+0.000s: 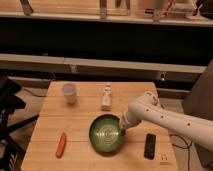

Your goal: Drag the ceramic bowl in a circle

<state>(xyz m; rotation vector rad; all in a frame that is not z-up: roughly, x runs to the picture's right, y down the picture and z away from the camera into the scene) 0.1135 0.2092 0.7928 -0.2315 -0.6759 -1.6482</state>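
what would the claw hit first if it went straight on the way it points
The ceramic bowl: the claw points down and left at its right rim. Whether it already touches the bowl is unclear.

The ceramic bowl is seen sitting upright on the desk, set in the front half and a little right of centre. A wide, shallow, round form is shown, finished in glossy green. Pale concentric rings are picked out across the inside, and a dark rim is traced around the edge. The opening is turned straight up, level with the desk. The gripper is placed at the bowl's right rim, just over the edge; whether the rim is touched cannot be told.
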